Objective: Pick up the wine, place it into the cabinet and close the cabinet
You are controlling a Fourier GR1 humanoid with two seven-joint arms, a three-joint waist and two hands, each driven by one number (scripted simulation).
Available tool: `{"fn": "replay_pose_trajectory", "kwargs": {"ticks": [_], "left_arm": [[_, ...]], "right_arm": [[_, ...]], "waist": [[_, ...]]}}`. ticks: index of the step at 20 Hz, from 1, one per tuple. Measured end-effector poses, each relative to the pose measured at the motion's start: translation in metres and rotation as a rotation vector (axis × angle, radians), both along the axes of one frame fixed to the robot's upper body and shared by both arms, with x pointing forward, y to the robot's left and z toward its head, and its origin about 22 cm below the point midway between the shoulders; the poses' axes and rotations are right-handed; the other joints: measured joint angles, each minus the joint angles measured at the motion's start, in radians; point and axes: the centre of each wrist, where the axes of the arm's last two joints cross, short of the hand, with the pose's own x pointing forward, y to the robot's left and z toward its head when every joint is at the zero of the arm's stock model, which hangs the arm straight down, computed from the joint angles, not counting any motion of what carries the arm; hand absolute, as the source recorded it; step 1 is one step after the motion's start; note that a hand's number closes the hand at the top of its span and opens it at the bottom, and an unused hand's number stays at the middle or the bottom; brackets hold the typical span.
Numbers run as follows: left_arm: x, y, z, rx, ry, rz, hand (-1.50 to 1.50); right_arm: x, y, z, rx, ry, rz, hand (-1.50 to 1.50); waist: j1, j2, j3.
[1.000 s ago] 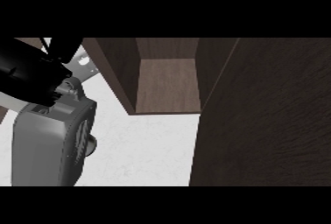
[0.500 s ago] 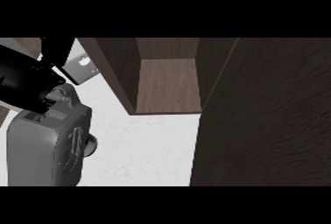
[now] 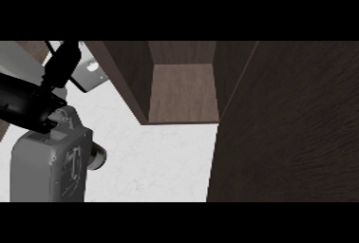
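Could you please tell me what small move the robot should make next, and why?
Probably a short shift of the left hand down the picture, toward the counter. The hand sits left of the cabinet, the shelf shows bare and the door stands open. No wine can be made out for certain here, so whether the hand holds it cannot be told.

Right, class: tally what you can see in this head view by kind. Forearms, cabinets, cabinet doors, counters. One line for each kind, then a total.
Grey forearm: 1
Dark wooden cabinet, open: 1
Cabinet door, swung open at the right: 1
White counter: 1
Total: 4
No wine bottle can be made out for certain, and the left hand shows only as a black shape.
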Motion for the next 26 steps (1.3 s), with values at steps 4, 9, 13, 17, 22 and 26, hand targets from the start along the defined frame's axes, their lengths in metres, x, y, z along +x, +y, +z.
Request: {"fn": "replay_pose_trajectory", "kwargs": {"ticks": [4, 9, 13, 17, 22, 26], "left_arm": [[-0.002, 0.017, -0.025, -0.012, 0.019, 0.055, -1.50], [-0.010, 0.034, -0.059, -0.016, 0.041, 0.116, -1.50], [-0.021, 0.044, -0.082, -0.040, 0.053, 0.140, -1.50], [-0.036, 0.049, -0.107, -0.056, 0.068, 0.150, -1.50], [-0.050, 0.052, -0.137, -0.080, 0.081, 0.159, -1.50], [-0.062, 0.050, -0.152, -0.105, 0.079, 0.155, -1.50]], "right_arm": [[-0.004, -0.006, -0.007, -0.012, 0.002, -0.007, -1.50], [-0.004, -0.017, -0.008, -0.036, -0.004, -0.016, -1.50], [-0.005, -0.018, -0.010, -0.035, 0.002, -0.006, -1.50], [-0.004, -0.022, -0.009, -0.046, 0.007, -0.007, -1.50], [-0.006, -0.021, -0.012, -0.045, 0.023, 0.018, -1.50], [-0.006, -0.021, -0.017, -0.020, 0.026, 0.029, -1.50]], "waist": [[0.001, 0.000, 0.001], [0.004, 0.000, 0.001], [0.008, 0.000, 0.000], [0.011, -0.001, 0.000], [0.009, -0.001, 0.000], [0.012, -0.001, 0.000]]}}
